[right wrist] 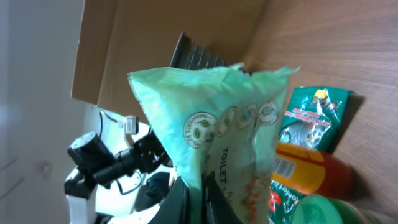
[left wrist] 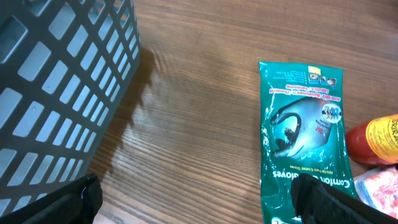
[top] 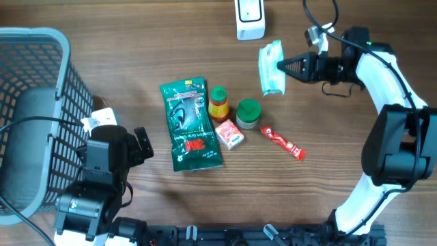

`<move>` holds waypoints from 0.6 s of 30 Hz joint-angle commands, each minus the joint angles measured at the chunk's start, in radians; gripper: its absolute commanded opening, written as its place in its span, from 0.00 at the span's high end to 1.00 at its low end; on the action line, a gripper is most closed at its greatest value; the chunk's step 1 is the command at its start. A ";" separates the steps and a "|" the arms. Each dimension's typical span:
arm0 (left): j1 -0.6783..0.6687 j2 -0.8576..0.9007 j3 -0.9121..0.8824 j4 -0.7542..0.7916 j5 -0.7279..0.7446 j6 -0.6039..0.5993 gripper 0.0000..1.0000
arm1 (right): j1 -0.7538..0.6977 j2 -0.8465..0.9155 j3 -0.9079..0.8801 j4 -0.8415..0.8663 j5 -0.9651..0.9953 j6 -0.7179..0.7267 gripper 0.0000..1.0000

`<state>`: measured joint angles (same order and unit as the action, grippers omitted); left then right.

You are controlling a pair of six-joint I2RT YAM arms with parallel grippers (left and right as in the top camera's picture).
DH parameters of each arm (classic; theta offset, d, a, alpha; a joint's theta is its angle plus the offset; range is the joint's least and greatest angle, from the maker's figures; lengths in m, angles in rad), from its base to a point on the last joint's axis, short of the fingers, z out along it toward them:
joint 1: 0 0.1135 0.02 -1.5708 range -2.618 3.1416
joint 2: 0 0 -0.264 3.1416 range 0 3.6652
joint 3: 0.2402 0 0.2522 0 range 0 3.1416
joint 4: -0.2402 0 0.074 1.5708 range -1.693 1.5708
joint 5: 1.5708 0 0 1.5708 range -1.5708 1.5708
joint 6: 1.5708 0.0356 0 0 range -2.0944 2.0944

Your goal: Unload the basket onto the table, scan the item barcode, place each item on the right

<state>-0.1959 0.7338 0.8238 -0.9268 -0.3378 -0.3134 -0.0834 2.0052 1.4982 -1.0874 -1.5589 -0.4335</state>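
Pinched shut on one edge of a pale green toilet-tissue packet (right wrist: 217, 124), the right end effector (top: 285, 66) holds it off the tabletop (top: 171, 41), near the white scanner (top: 250, 17) at the far edge but not at it. No barcode shows on the faces in view, so doing this step well probably means turning the wrist until the printed code faces the scanner window, then holding the packet flat and steady. The film is soft and crinkled and could fold over the code, so keeping it taut would help. The left end effector (top: 143, 142) rests wide open and empty beside the basket.

By size:
- Grey plastic basket (top: 65, 75), a rigid lattice of square holes, at the left.
- Dark green glove pack (top: 190, 124), flat glossy film, lying mid-table.
- The scanner, a smooth hard shell with rounded corners.
- Green-lidded jar (top: 248, 113), round and squat.
- Orange bottle (top: 218, 104) with a green cap, cylindrical.
- Small red-and-white packet (top: 230, 134), boxy.
- Red sachet (top: 283, 143), thin and narrow.
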 commanded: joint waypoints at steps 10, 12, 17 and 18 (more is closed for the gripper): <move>0.006 -0.005 0.000 0.000 0.008 -0.012 0.00 | 0.127 -0.212 0.000 -0.524 0.232 -0.850 0.95; 0.006 -0.005 0.000 0.000 0.008 -0.012 0.00 | 0.173 -0.246 0.000 -0.524 0.239 -0.844 0.96; 0.006 -0.005 0.000 0.000 0.008 -0.012 0.00 | 0.227 -0.332 0.000 -0.521 0.242 -0.754 0.96; 0.006 -0.005 0.000 0.000 0.008 -0.012 0.00 | 0.227 -0.341 0.000 -0.521 0.238 -0.742 0.96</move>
<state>-0.1959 0.7338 0.8238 -0.9279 -0.3378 -0.3134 0.1444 1.7130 1.4982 -1.6108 -1.3003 -1.2118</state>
